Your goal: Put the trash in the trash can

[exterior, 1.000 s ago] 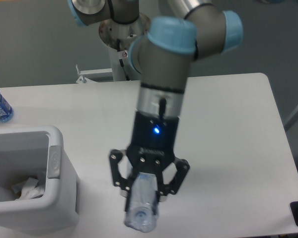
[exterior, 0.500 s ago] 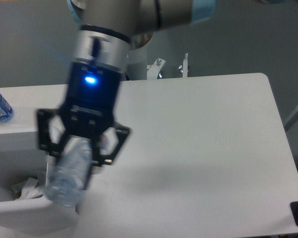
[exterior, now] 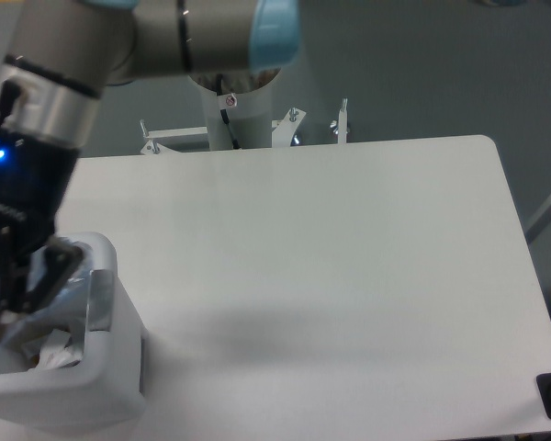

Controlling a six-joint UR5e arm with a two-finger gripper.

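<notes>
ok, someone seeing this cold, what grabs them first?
The big arm sweeping in from the top left, its tool dipped over the white bin at the bottom left corner. A crumpled wrapper shows inside the bin. The white table fills the rest.

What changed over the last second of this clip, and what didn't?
The gripper carried the flattened bottle leftward from above the table's front to over the trash can. Whether it has let go is unclear. The trash can and the wrapper inside stayed put.
</notes>
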